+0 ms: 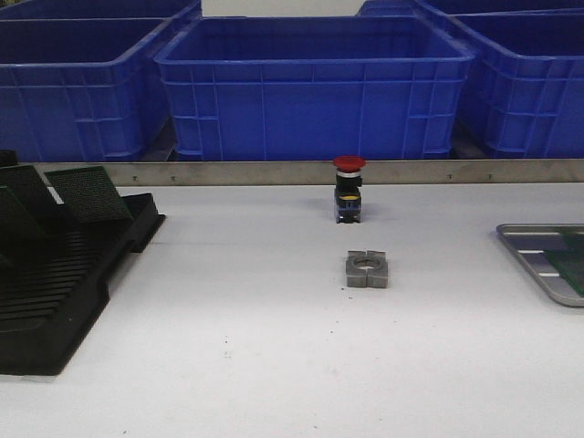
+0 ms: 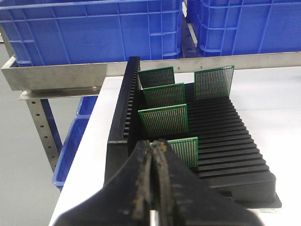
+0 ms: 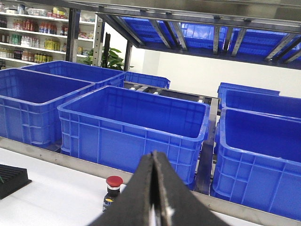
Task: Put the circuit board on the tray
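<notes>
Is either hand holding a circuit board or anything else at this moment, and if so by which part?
Nothing is held. The left hand and the right hand are both shut with nothing between their fingers.

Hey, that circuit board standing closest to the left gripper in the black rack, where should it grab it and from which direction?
Grip the nearest circuit board by its free top edge, coming down from above. It stands upright on edge in the black rack, so its lower edge is sunk in the slots and only the top is exposed. Pinch across its thin faces. The left gripper is shut and must open first.
</notes>
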You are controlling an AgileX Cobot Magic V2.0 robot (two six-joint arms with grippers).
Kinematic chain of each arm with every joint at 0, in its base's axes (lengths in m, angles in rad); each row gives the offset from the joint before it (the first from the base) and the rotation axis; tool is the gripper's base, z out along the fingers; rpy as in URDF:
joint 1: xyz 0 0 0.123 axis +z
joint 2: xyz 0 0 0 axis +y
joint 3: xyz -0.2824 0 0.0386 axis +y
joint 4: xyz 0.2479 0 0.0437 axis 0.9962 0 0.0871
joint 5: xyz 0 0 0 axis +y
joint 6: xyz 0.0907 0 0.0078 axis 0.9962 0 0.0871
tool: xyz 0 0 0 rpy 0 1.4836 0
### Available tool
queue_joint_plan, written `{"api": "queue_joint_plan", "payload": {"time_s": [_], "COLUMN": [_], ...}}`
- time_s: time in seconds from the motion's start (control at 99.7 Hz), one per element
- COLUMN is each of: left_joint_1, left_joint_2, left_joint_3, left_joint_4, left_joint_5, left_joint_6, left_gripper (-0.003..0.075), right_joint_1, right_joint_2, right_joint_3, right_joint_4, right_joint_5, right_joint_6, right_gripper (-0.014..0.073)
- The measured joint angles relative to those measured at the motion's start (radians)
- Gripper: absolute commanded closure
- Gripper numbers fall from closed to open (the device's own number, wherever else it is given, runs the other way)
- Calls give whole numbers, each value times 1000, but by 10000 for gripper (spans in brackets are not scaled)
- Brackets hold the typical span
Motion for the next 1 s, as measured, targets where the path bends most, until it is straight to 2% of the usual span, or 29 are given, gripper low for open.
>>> {"api": "queue_joint_plan", "payload": {"time_s": [0.16, 0.281, 0.391, 0.491, 0.692, 0.822, 0.903, 1.003], "left_joint_1": [0, 0, 0, 0, 0, 0, 0, 0], "left_joint_2": [0, 0, 0, 0, 0, 0, 0, 0], "left_joint_3": [0, 0, 0, 0, 0, 0, 0, 0], "left_joint_4": [0, 0, 2, 2, 2, 2, 2, 2], "left_joint_5": [2, 2, 2, 2, 2, 4, 6, 6], "left_joint_6": [0, 0, 0, 0, 0, 0, 0, 0], "left_gripper": [737, 737, 737, 737, 737, 737, 737, 737], "right_joint_1": [0, 0, -31, -87, -191, -199, -199, -199], "right_joint_2": [0, 0, 0, 0, -7, -14, -14, -14], "right_joint_3": [0, 12, 30, 66, 129, 216, 234, 234], "right_joint_4": [0, -2, -87, -259, -812, -1068, -1165, -1205], "right_joint_5": [-13, -77, -110, -115, -12, -71, -97, -113], "right_joint_6": [0, 0, 49, 226, 774, 1089, 1180, 1220], "right_gripper": [653, 653, 653, 653, 653, 653, 653, 653]}}
